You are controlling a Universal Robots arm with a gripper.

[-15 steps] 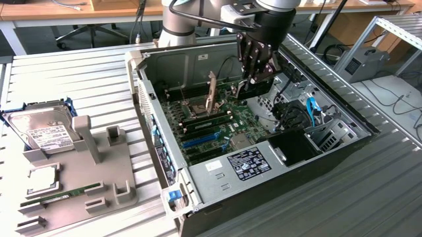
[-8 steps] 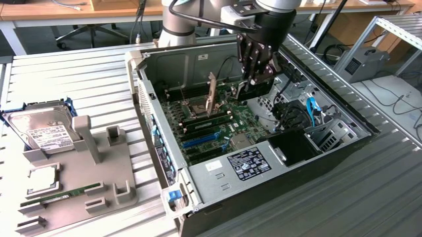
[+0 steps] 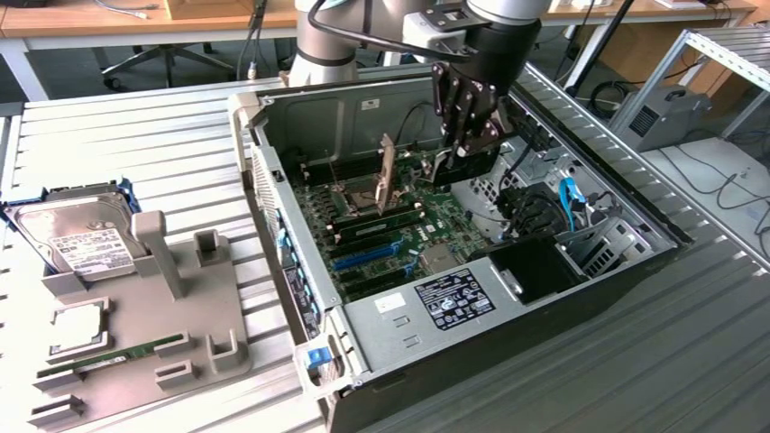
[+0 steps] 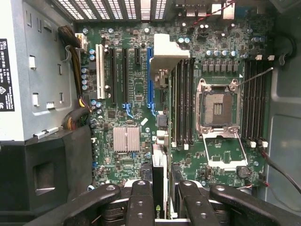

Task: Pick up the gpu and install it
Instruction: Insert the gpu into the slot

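Gripping the gpu [image 4: 159, 188], hand [image 3: 470, 149] clamped on it, above motherboard [image 4: 188, 94].

Little can be read. A black label [image 3: 452, 300] with white print and marks is seen on the grey power supply housing [image 3: 398, 320] in the exterior view, but its wording cannot be made out. In the wrist view the same kind of label [image 4: 6, 75] is cut off at the edge, its small white print illegible. A white label [image 3: 87, 250] with dark print lies on the hard drive [image 3: 72, 236]; nothing on it is legible.
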